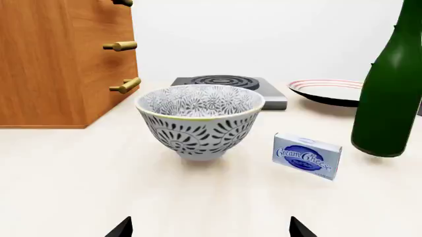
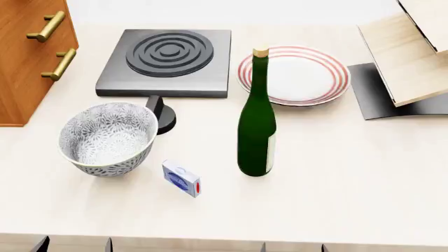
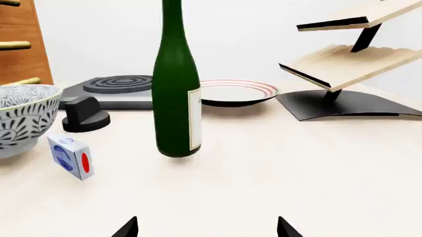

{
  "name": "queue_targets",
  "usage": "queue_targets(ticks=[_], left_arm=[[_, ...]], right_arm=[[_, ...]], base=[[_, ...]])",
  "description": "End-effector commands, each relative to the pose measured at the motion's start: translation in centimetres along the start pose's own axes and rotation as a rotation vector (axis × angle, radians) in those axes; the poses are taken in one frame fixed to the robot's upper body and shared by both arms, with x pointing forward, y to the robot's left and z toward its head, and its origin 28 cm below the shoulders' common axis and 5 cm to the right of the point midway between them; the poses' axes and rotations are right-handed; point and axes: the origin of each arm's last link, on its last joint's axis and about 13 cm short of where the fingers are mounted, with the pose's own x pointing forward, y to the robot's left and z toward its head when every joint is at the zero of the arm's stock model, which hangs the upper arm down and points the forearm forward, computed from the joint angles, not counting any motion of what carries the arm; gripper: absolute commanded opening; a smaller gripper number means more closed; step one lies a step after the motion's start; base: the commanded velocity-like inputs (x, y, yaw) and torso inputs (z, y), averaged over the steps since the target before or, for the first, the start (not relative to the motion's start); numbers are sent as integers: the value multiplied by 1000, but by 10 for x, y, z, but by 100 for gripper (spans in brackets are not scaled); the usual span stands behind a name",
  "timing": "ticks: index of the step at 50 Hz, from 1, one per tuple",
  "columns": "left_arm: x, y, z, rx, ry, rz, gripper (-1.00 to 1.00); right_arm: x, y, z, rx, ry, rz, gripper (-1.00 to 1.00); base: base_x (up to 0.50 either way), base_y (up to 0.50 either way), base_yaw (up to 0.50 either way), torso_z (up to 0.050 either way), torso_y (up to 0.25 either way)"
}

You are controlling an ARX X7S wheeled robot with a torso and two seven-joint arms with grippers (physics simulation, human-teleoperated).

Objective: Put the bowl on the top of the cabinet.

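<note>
The bowl, white with a grey leaf pattern, stands upright on the pale table at the left. It also shows in the left wrist view and at the edge of the right wrist view. The wooden cabinet with brass handles stands at the far left, its top out of view; it shows in the left wrist view. My left gripper is open and empty, near the table's front edge, short of the bowl. My right gripper is open and empty, short of the bottle.
A green bottle stands right of the bowl. A cream cheese box lies in front. A black stove burner with a knob, a red-striped plate and a pale wooden rack stand behind.
</note>
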Motion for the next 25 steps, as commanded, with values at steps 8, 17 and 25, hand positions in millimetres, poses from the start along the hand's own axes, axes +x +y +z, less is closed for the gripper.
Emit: queue_targets(ticks=[8, 17, 25], left_arm=[[0, -1, 6, 14, -10, -7, 100], [-1, 1, 52, 61, -116, -10, 100], [-2, -1, 87, 73, -200, -8, 100]], right_arm=[[1, -1, 3, -17, -3, -22, 100], [-1, -3, 45, -5, -93, -38, 100], [-6, -2, 94, -86, -222, -42, 100]], base=[[0, 0, 0, 0, 0], [0, 0, 0, 0, 0], [0, 0, 0, 0, 0]])
